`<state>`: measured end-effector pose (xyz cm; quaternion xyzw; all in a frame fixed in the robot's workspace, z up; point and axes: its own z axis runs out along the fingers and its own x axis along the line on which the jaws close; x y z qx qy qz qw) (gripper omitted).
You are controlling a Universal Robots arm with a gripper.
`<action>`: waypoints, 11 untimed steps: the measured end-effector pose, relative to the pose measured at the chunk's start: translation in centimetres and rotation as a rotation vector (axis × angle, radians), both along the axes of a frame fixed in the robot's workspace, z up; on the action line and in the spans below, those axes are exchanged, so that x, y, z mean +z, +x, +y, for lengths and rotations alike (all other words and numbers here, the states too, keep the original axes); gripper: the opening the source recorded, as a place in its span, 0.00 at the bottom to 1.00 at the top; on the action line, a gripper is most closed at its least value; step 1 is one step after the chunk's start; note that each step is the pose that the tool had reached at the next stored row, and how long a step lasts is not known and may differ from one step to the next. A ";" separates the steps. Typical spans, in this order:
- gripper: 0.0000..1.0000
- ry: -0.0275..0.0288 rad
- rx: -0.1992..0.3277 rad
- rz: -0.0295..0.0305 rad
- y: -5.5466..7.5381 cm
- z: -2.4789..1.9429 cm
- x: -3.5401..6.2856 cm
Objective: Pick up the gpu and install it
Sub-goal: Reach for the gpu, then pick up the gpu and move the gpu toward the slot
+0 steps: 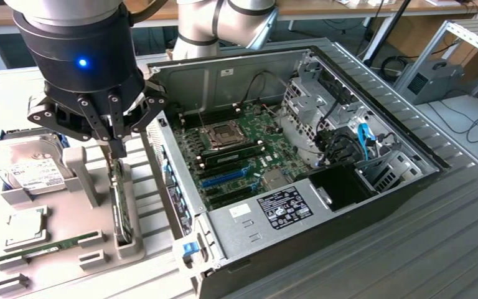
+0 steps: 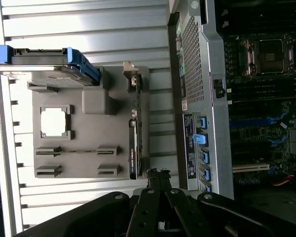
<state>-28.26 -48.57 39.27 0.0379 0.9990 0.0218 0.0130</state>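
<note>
- Gripper [image 1: 117,151] hangs over the gray holder [image 1: 79,177] on the table [image 1: 438,249] — fingers [image 1: 111,128] pressed together, tips at the far end of the gpu [image 1: 122,212]; they don't pinch it.
- Gpu stands on edge in the holder slot just beside the open PC case [image 1: 214,78].
- Hard drive [image 1: 25,167], CPU chip [image 1: 27,228] and memory stick [image 1: 44,248] sit in the holder — toward the exterior view's left.

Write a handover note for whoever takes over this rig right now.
Tool: shut, above the gpu, apparently not gripping it.
Gpu: standing on edge in the grey holder, on the exterior view's left of the open computer case.
Done: nothing visible; the gpu is not lifted.
Left: pick-up and install; no card sits in the blue slots.
</note>
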 end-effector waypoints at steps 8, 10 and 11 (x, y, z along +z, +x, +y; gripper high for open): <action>0.11 0.0000 0.000 0.0000 0.0 0.00 0.00; 0.11 0.0000 0.000 0.0000 0.0 0.00 0.00; 0.11 0.0000 0.000 0.0000 0.0 0.00 0.00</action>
